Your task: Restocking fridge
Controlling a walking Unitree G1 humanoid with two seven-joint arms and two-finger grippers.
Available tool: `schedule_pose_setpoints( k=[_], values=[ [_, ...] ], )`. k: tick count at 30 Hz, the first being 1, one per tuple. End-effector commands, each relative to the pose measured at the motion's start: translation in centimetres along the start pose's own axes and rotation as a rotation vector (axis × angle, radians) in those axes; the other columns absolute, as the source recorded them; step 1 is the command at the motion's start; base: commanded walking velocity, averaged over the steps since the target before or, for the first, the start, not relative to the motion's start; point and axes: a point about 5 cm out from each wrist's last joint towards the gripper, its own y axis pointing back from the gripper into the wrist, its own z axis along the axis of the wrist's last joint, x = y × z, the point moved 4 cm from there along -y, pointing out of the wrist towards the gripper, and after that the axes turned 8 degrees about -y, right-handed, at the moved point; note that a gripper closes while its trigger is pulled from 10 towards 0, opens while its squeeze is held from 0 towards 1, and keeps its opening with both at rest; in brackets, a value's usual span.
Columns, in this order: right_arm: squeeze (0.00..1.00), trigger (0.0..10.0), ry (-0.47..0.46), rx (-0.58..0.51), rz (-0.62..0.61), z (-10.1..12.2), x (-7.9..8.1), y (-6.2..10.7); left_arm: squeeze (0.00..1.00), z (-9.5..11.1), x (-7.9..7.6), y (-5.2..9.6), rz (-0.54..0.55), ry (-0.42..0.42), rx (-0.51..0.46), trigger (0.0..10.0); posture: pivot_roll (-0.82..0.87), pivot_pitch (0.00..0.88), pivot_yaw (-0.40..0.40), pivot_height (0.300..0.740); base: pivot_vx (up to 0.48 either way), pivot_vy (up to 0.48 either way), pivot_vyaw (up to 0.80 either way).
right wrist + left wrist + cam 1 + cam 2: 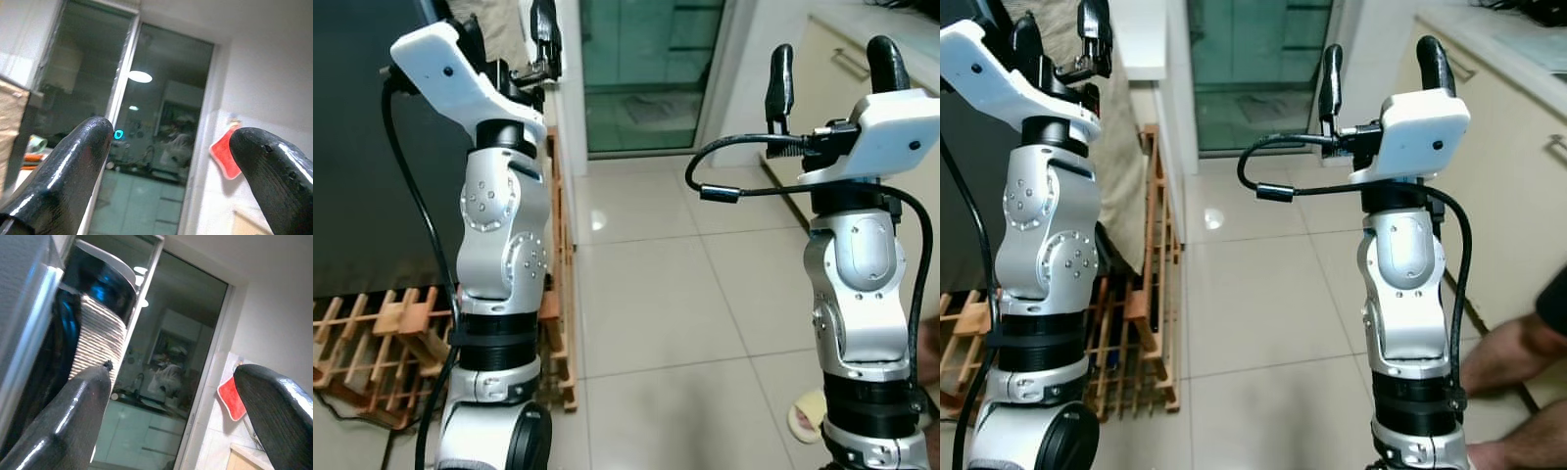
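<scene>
In a kitchen with a pale glossy tiled floor [646, 294] and low wooden slatted rack [372, 333], my left hand [514, 44] and right hand [832, 73] are raised, both wide open, empty; approach stage, I judge; fridge and stock unidentifiable, so I must find them next

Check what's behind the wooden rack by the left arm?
Behind the wooden rack stands a dark panel. The left arm covers the rack's middle, so that part is hidden.
</scene>
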Motion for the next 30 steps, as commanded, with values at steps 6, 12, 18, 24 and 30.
schedule_pose_setpoints(
  k=[6, 12, 18, 24, 30],
  values=[
    [0.14, 10.0, -0.028, 0.038, -0.004, -0.7, -0.1, 0.8, 0.00, -0.5, 1.8, 0.0, 0.062, -0.041, 0.034, 10.0, -0.13, 0.000, 0.004, 0.740, 0.000, 0.000, 0.00],
    [0.13, 10.0, -0.257, 0.258, -0.054, -4.6, -0.1, 2.6, 0.00, -1.4, 2.0, 0.6, 0.037, -0.061, 0.086, 10.0, -0.13, 0.000, 0.007, 0.740, 0.000, 0.000, 0.00],
    [0.13, 10.0, -0.253, 0.313, 0.071, -5.1, 1.1, 2.8, 0.00, -3.0, 5.1, 2.4, 0.119, -0.164, 0.166, 10.0, -0.13, 0.000, 0.017, 0.740, 0.000, 0.000, 0.00],
    [0.13, 10.0, -0.255, 0.353, 0.076, -6.2, 1.0, 2.7, 0.00, -5.1, 9.3, 5.8, 0.278, -0.327, 0.289, 10.0, -0.09, 0.000, -0.013, 0.740, 0.000, 0.000, 0.00],
    [0.14, 10.0, -0.273, 0.381, -0.003, -7.5, -0.5, 2.6, 0.00, -4.5, 8.7, 5.8, 0.266, -0.344, 0.266, 10.0, -0.07, 0.000, -0.026, 0.740, 0.000, 0.000, 0.13]
  ],
)
